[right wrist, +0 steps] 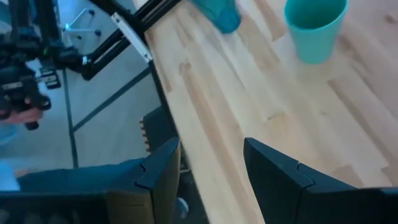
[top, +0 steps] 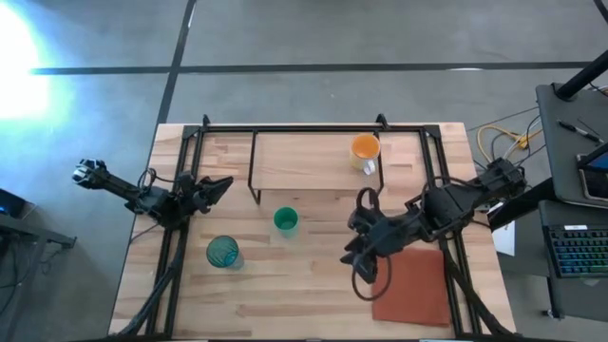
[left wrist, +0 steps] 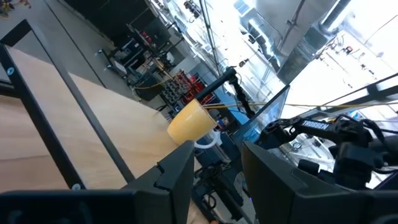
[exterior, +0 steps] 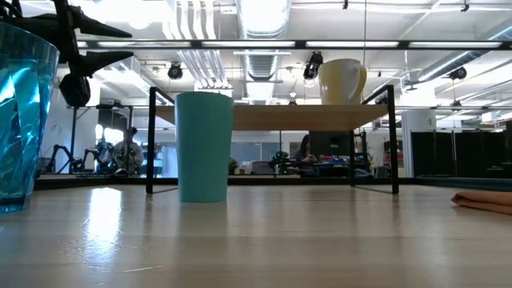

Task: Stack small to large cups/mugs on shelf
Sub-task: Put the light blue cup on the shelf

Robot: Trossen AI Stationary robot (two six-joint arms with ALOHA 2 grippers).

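The small orange mug (top: 364,147) with its white handle stands by its base on the right end of the light-wood shelf (top: 304,157); it also shows in the low view (exterior: 342,80) and the left wrist view (left wrist: 189,121). The opaque green cup (top: 285,220) stands upright on the table in front of the shelf. The see-through teal tumbler (top: 223,252) stands upright nearer the front left. My left gripper (top: 217,188) is open and empty beside the shelf's left end. My right gripper (top: 350,239) is open and empty, to the right of the green cup.
A flat reddish-brown mat (top: 413,285) lies at the front right, under my right arm. Black frame rails (top: 180,161) run along the table's left, right and far sides. Bare wood lies between the cup and the near edge.
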